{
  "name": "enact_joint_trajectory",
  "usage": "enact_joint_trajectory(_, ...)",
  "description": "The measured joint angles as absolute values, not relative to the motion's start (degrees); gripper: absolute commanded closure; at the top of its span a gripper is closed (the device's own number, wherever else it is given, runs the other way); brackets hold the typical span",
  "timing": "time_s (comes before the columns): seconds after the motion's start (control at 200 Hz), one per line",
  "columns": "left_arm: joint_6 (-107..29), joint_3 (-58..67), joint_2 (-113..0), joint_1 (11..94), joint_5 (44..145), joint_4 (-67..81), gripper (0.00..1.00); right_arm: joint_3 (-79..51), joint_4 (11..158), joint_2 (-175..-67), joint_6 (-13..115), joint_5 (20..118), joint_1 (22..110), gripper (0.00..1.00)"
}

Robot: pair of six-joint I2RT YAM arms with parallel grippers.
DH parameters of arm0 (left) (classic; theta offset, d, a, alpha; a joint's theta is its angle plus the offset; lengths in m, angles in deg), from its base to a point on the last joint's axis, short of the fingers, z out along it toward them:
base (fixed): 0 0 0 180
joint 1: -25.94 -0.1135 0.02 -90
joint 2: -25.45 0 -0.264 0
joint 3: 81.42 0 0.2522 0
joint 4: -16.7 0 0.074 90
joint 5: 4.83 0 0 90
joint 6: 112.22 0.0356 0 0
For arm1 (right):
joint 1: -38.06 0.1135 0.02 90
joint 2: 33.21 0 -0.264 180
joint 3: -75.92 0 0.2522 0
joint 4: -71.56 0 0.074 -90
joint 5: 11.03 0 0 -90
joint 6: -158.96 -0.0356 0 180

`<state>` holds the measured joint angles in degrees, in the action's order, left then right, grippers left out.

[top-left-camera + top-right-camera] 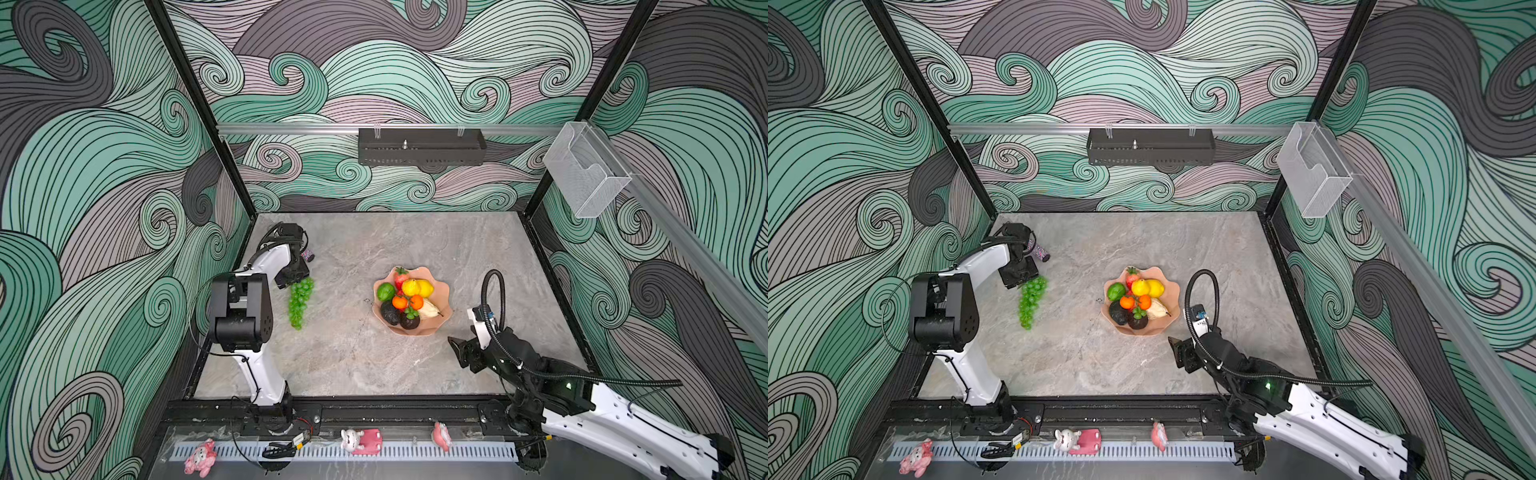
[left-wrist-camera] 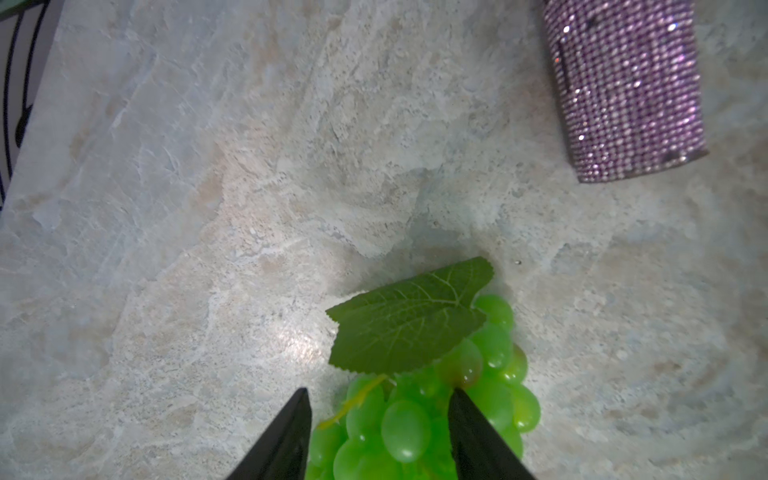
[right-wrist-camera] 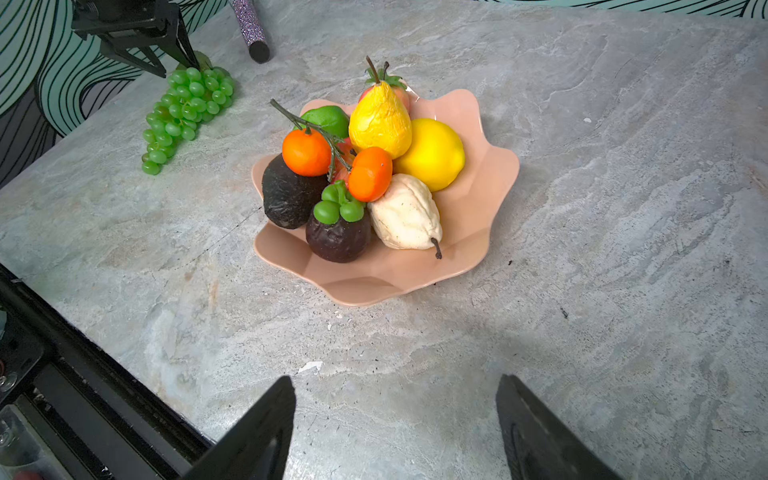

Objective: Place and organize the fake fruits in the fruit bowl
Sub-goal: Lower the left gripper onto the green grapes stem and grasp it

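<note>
Grape bunch (image 2: 405, 430) on table (image 2: 208, 208), left pincer (image 2: 380, 391) astride

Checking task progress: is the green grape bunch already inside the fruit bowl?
No, the grape bunch lies on the table, well apart from the fruit bowl.

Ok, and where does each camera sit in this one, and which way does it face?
Top views: high above the front edge, looking down at the whole table; left arm and right arm show, with left gripper and right gripper.
Left wrist: on the left arm, looking closely down at the grape bunch; its fingertips straddle it.
Right wrist: on the right arm, low, facing the fruit bowl; its spread fingertips show.
Shared: grape bunch and sparkly tube appear in every view.
</note>
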<state>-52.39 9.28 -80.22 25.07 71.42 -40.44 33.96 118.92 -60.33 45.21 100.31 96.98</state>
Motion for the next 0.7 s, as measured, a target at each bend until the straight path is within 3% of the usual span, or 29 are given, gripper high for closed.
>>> enact_joint_trajectory(0.195,-52.2,10.2,-80.9,24.2,71.6,-40.5,0.46,34.0,118.9,-61.9,45.6,100.3,96.9,0.22)
enact_joint_trajectory(0.3,-52.2,10.2,-82.0,23.7,72.1,-40.6,0.36,34.0,118.8,-62.5,45.9,100.3,96.9,0.22)
enact_joint_trajectory(0.385,-52.2,10.2,-82.3,23.6,72.4,-40.5,0.35,34.0,118.7,-62.6,46.0,100.3,96.8,0.22)
enact_joint_trajectory(0.701,-51.8,10.2,-82.8,23.2,77.6,-39.0,0.51,34.0,118.5,-63.1,46.1,100.2,96.3,0.22)
